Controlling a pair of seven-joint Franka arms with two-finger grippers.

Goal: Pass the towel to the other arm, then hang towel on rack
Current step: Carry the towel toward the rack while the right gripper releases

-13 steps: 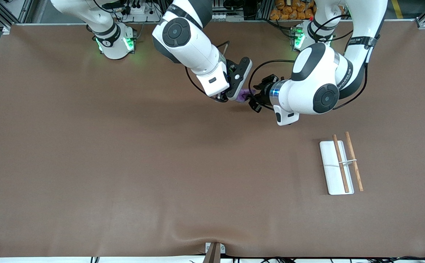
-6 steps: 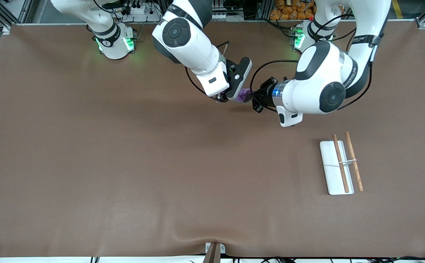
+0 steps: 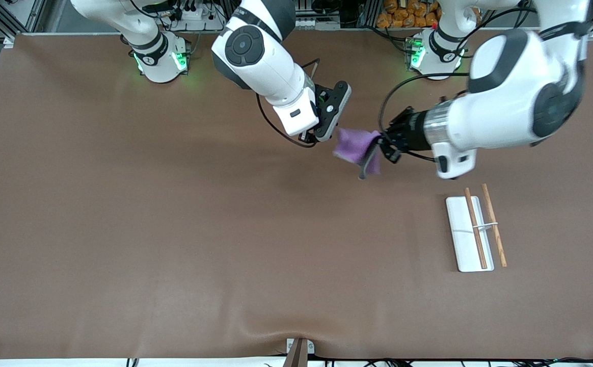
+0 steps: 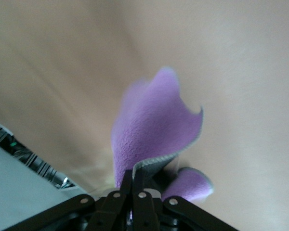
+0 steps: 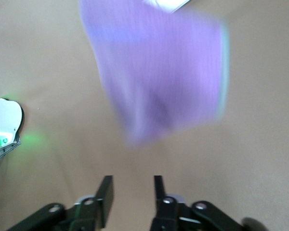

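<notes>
The left claw (image 3: 378,148) is clamped tight on one edge of the towel (image 3: 357,148), its two fingers (image 4: 135,192) pressed together with the grey-trimmed hem pinched between them. It hangs in the air over the middle of the counter (image 3: 174,229), toward the robots' bases. The purple cloth droops and flares out from the grip; in the left wrist view the towel (image 4: 154,130) rises from the fingers in a curled fold, with a smaller flap tucked beside them.

The right claw (image 3: 322,133) is just beside the towel, also up over the middle of the counter. Its fingers (image 5: 106,195) stand apart with bare counter between them and nothing in their hold. In the right wrist view the towel (image 5: 159,77) hangs ahead of that claw, blurred, and appears clear of the fingers, though from the front camera the gap is too slight to be sure.

The rack (image 3: 475,232) lies on the counter toward the left arm's end, nearer the front camera than both claws and well apart from the towel. Its two wooden rods run side by side over a white base, joined by a thin metal crossbar.
</notes>
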